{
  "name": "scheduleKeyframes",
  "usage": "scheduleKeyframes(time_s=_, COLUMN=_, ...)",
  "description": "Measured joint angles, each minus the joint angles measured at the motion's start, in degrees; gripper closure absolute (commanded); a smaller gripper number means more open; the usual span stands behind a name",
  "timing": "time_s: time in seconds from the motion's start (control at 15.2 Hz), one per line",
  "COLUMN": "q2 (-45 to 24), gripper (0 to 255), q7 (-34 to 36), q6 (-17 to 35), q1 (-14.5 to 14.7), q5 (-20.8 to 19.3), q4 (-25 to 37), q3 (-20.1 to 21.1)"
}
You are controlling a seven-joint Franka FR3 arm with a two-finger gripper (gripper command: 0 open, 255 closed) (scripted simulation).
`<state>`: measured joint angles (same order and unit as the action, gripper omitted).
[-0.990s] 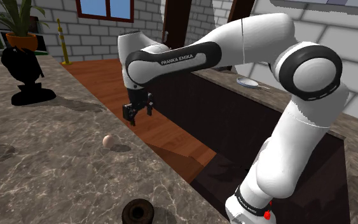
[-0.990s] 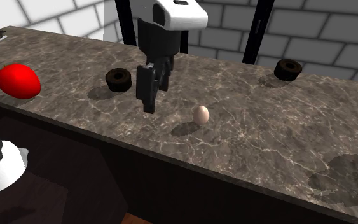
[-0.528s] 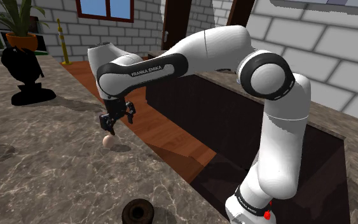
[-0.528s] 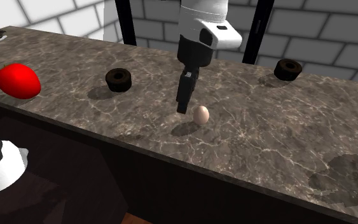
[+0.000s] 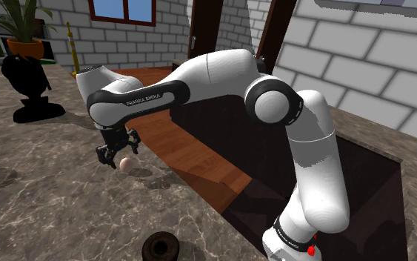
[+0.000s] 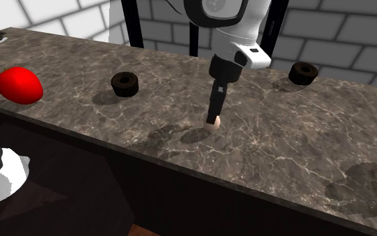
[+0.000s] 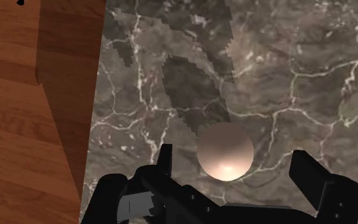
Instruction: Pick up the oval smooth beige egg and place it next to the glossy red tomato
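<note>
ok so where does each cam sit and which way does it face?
Shoulder: near the arm's base, looking down over the counter; whole arm shows, end effector at the egg.
Second exterior: off the counter's edge on the arm's side, looking across it; arm base, wrist and end effector show, tomato at its left.
Wrist: on the hand, looking down at the egg between open fingers.
Shared: all three see egg, end effector and counter.

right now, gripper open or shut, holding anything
Gripper: open, straddling the egg without touching it, holding nothing.
</note>
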<state>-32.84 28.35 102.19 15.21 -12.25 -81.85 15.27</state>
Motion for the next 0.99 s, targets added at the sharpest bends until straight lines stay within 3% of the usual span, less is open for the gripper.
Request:
scheduleKeyframes(time_s=0.73, q2=-0.7, gripper=0, q7=0.3, q6=3.8, q1=-0.3, q5=-0.4, q4=-3.2, q3=-0.2)
scheduleKeyframes(time_s=0.79, q2=-0.7, gripper=255, q7=0.3, q6=3.8, q1=-0.3, q5=-0.4, q4=-3.2, q3=-0.2)
scheduleKeyframes(time_s=0.99, q2=-0.7, gripper=255, q7=0.3, q6=3.8, q1=-0.3, q5=-0.4, q4=-3.1, q3=-0.2)
